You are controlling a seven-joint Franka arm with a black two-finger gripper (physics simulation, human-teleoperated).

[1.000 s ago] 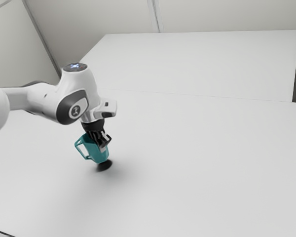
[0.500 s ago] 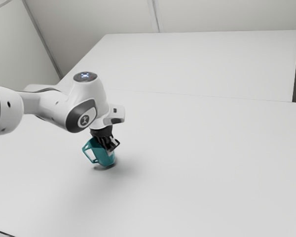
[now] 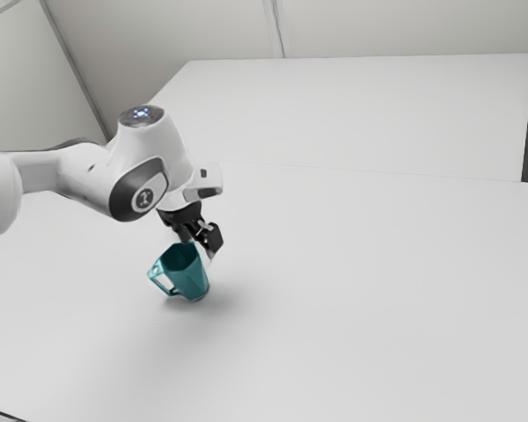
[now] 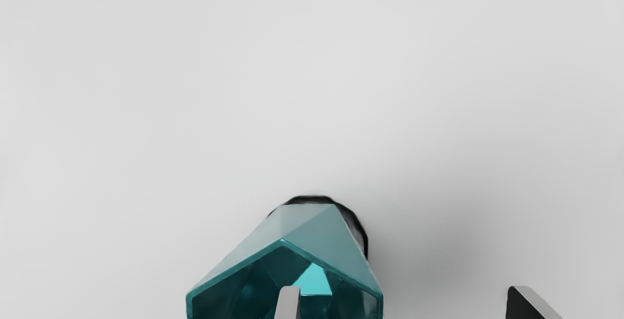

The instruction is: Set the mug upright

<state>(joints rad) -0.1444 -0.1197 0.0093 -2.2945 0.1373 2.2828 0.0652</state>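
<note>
One pale, smooth bench (image 3: 378, 290), and on it one teal faceted mug (image 3: 190, 276), mouth up, one handle toward the exterior view's left! The black two-finger end effector (image 3: 201, 246) has both fingers (image 4: 288, 304) wide apart, one over the mouth.

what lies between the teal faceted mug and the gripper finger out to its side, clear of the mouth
Only bare light-grey tabletop with a soft shadow separates the mug from that finger, as the wrist view shows.
</note>
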